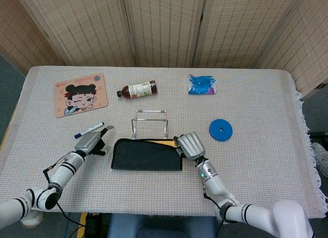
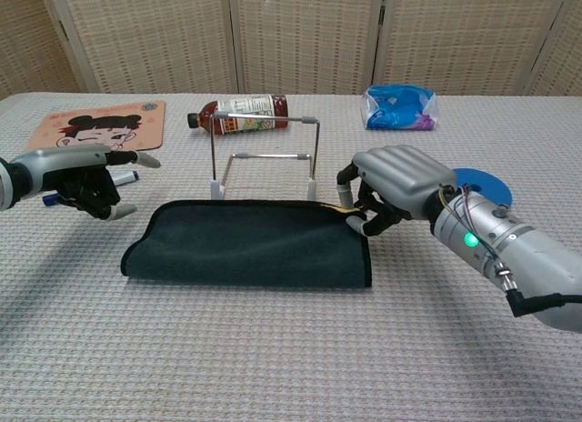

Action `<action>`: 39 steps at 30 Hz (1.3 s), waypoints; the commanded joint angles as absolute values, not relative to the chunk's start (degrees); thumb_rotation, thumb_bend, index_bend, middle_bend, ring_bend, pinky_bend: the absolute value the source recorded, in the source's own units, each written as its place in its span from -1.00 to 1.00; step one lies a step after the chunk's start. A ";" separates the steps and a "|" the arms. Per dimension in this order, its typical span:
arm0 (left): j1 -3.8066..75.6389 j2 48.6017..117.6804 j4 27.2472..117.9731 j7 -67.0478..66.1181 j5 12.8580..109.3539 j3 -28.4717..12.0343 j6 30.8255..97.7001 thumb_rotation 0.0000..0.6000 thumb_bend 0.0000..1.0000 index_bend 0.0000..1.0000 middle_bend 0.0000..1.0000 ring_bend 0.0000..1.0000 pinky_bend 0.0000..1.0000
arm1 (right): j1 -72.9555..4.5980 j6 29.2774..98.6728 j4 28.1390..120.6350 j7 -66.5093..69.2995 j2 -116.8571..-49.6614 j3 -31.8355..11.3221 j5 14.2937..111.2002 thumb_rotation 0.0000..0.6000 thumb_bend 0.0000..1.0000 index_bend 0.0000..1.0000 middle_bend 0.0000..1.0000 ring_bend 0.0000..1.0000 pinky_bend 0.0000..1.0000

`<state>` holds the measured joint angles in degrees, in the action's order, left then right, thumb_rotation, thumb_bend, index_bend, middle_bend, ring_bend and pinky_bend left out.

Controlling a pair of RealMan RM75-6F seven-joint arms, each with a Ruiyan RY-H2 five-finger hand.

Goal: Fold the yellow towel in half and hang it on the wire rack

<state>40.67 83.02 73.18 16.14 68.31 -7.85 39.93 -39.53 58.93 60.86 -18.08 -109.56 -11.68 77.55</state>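
Folded yellow towel with dark outer face (image 1: 147, 155) (image 2: 250, 255) lies flat on the woven tabletop (image 1: 256, 120), just before the bare wire rack (image 1: 149, 122) (image 2: 265, 154). Right hand (image 1: 187, 145) (image 2: 393, 187) pinches its right corner, hiding it; left hand (image 1: 90, 143) (image 2: 77, 181) hovers apart, fingers spread, empty.
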 commanded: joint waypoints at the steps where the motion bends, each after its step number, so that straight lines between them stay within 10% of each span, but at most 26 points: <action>1: 39.24 81.80 75.04 16.61 69.06 -7.89 42.23 1.00 -0.05 -0.88 0.96 0.69 0.96 | -40.35 58.81 59.66 -17.78 -110.06 -12.18 77.53 1.00 0.10 0.37 0.82 0.94 1.00; 11: 35.25 77.80 80.46 18.43 72.28 -6.99 48.32 1.00 -0.05 -0.89 0.96 0.69 0.96 | -42.35 58.80 56.72 -17.97 -110.70 -12.02 78.66 1.00 0.08 0.30 0.80 0.94 1.00; 16: 33.68 75.91 83.03 18.67 74.10 -6.17 50.67 1.00 -0.06 -0.89 0.96 0.69 0.96 | -42.37 58.74 56.96 -18.01 -110.25 -11.47 78.79 1.00 -0.06 -0.40 0.77 0.94 1.00; 22: 32.36 74.38 85.07 18.69 75.37 -5.47 52.48 1.00 -0.07 -0.89 0.96 0.69 0.96 | -42.11 60.16 58.01 -17.59 -108.81 -10.89 79.89 1.00 -0.32 -0.80 0.75 0.94 1.00; 39: 30.19 71.09 89.06 17.55 76.09 -4.75 54.90 1.00 -0.07 -0.89 0.96 0.69 0.96 | -43.74 63.88 61.74 -11.68 -95.90 0.37 97.22 1.00 -0.65 -0.13 0.73 0.94 1.00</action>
